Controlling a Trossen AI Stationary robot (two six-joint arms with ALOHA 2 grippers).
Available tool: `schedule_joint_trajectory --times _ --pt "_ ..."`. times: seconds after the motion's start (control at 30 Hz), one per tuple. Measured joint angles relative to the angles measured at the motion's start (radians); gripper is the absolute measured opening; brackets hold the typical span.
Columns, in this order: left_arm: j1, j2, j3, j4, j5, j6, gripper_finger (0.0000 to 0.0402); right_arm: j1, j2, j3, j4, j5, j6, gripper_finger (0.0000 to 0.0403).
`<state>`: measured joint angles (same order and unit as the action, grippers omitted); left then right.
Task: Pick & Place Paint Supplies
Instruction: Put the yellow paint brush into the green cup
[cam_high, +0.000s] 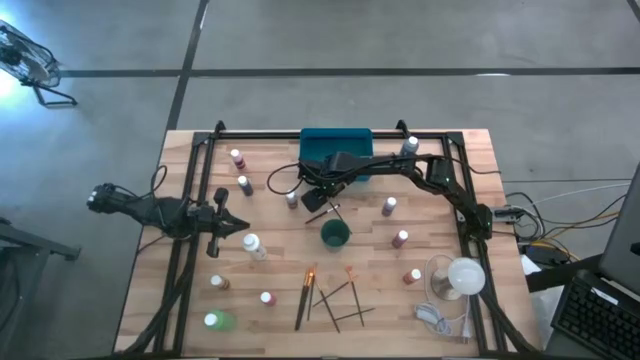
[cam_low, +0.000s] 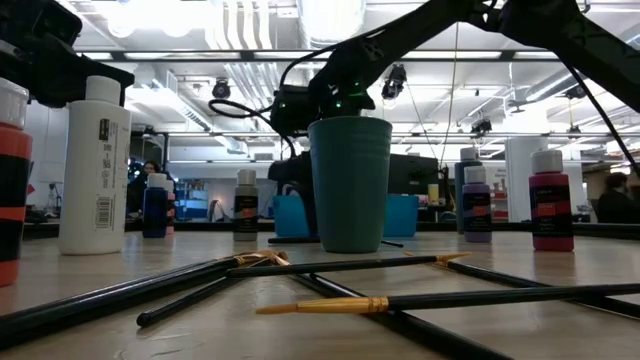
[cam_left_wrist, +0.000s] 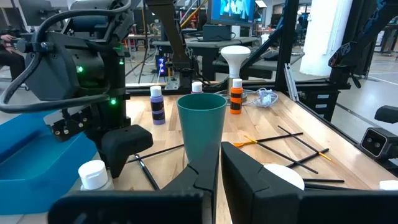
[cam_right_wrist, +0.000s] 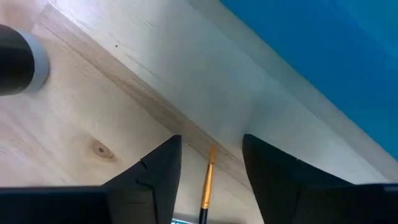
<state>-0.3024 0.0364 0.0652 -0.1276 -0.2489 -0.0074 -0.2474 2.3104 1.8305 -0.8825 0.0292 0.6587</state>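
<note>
My right gripper hangs open just in front of the teal tray, pointing down. A thin paintbrush with a gold ferrule lies on the table between its fingers, untouched; it also shows in the high view. A white-capped bottle stands beside it. The dark green cup stands upright just nearer. My left gripper is shut and empty at the left, next to a white bottle. Several more brushes lie crossed near the front. Small bottles stand scattered about.
A white lamp-like object and a coiled white cable lie at the front right. A taller grey bottle stands by the tray's right end. A green bottle stands at the front left. A black frame borders the table.
</note>
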Motion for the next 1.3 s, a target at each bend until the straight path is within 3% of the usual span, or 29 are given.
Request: schedule_joint_trajectory --times 0.27,0.6,0.8,1.17,1.3 --pt "0.000 0.000 0.000 0.000 0.000 0.000 0.0026 -0.001 0.000 0.000 -0.003 0.000 -0.020 0.0114" --pt "0.000 0.000 0.000 0.000 0.000 0.000 0.0026 0.000 0.000 0.001 -0.004 -0.008 -0.023 0.0016" --pt "0.000 0.000 0.000 0.000 0.000 0.000 0.0026 0.000 0.000 0.043 -0.041 -0.019 -0.023 0.0010" --pt "0.000 0.000 0.000 0.000 0.000 0.000 0.0026 0.032 -0.075 0.240 -0.205 0.006 -0.066 0.0009" --pt "0.000 0.000 0.000 0.000 0.000 0.000 0.0026 0.065 -0.150 0.300 -0.229 0.104 -0.091 0.0009"
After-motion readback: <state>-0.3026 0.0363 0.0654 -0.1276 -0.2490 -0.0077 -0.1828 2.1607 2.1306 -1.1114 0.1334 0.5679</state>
